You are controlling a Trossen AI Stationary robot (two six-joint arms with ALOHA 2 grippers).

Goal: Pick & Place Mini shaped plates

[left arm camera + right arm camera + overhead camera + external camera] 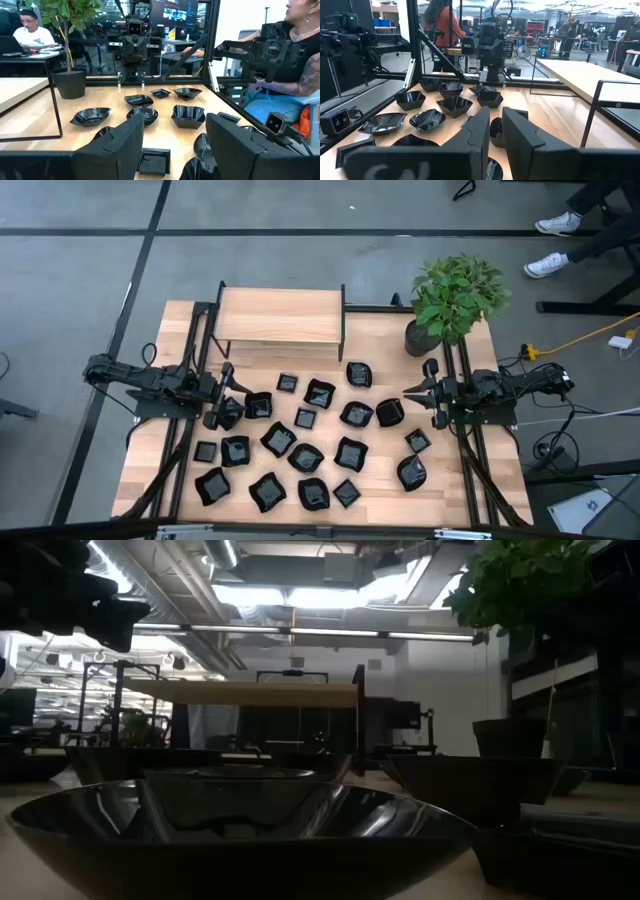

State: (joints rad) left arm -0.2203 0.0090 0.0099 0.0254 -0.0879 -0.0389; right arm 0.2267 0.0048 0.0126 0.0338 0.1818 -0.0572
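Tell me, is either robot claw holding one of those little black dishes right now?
No. The left gripper is open and empty above the plates; the right gripper holds nothing too.

those little plates (305,457) are glossy black, smooth enough to catch the ceiling lights. table (480,480) and the shelf (280,315) on it look like pale wood with a matt grain. shelf legs are thin black metal, gripper fingers (112,147) matt black plastic.
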